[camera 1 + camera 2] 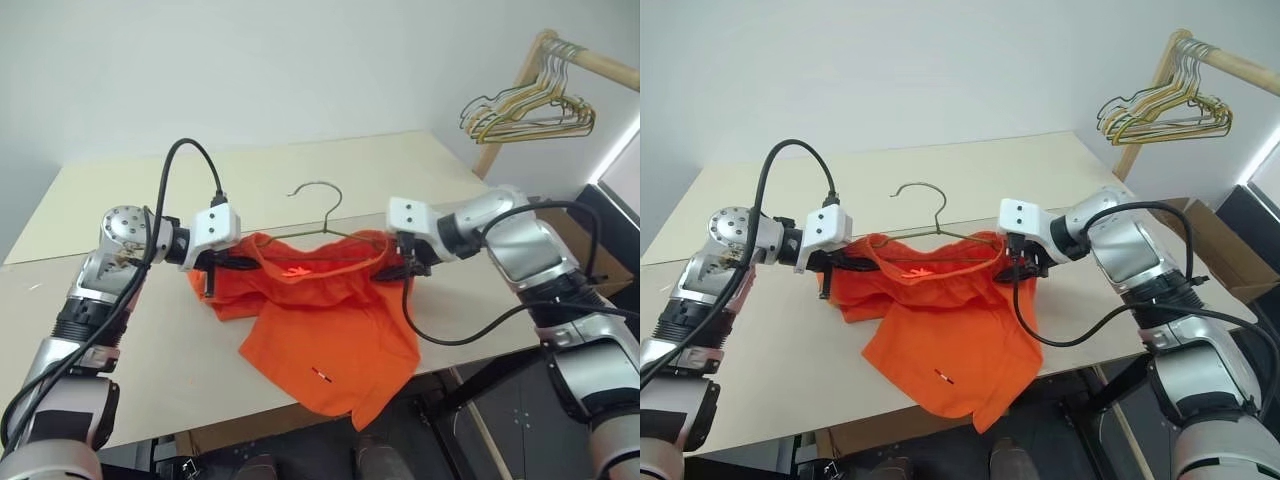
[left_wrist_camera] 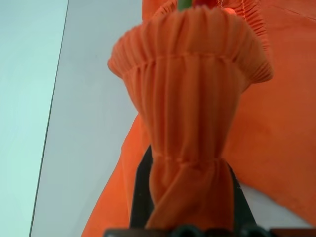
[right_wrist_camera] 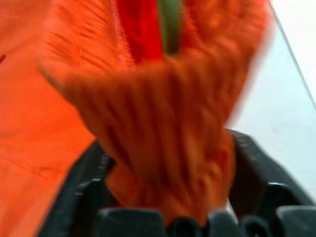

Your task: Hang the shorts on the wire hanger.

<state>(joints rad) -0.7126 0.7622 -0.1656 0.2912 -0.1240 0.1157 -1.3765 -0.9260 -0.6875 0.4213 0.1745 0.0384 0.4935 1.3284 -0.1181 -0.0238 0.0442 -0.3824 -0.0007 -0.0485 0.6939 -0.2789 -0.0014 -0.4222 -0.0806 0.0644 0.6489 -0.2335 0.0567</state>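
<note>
Two grippers are on the shorts [image 1: 325, 330] in your head views, one at each end of the gathered waistband, holding it up over the desk [image 1: 120, 200] near the front edge. The left gripper [image 1: 215, 268] is clenched on the waistband's left end; the right gripper [image 1: 405, 262] sits at the right end with fabric bunched between its fingers. The wire hanger [image 1: 322, 210] is threaded into the waistband opening: its hook and neck stick up above the fabric, and the thin shoulders run along the stretched top edge. The lower bar is hidden inside the cloth, so you can't tell how it sits. One leg of the shorts drapes down over the desk's front edge. Off past the far right corner, a bunch of gold and green hangers [image 1: 530, 108] hangs on a wooden rail [image 1: 590, 62]; a cardboard box [image 1: 1210, 245] stands by the right edge, contents not visible.

Left wrist view: the pleated waistband is pinched tight between the black fingers [image 2: 140, 190], flaring out above them. A sliver of green wire peeks over the top, cut off by the frame.

Right wrist view: blurry, but the fingers [image 3: 81, 182] flank a wad of orange fabric with a green wire end above. Whether those jaws have fully clamped, you can't tell.
</note>
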